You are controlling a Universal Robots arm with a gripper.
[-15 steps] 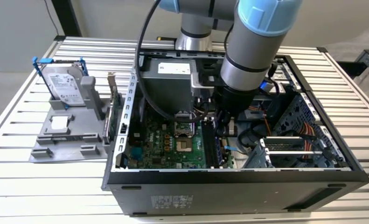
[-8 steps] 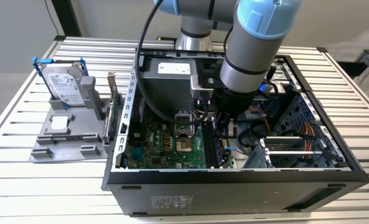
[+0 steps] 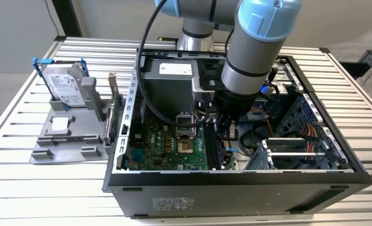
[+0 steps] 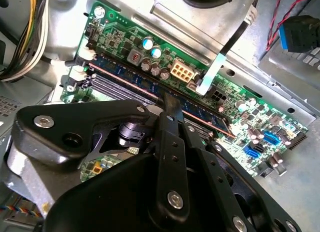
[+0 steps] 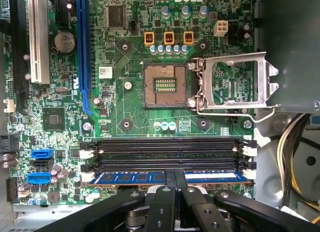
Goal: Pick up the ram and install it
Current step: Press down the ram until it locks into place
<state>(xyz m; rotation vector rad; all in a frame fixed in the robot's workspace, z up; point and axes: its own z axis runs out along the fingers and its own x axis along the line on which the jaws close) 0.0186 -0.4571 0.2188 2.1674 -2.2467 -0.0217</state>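
End effector (image 5: 175,192) closed, fingers pinching the ram (image 5: 150,177) mid-length, stick seated along a motherboard (image 5: 130,102) DIMM slot.

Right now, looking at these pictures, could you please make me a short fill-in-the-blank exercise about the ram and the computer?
1. The ram sits in a memory slot on the green ____.
2. The gripper is right at the ____.
3. The CPU socket has its metal frame swung ____.
4. On the table, the grey stand holds a silver hard ____.

Missing words: motherboard; ram; open; drive
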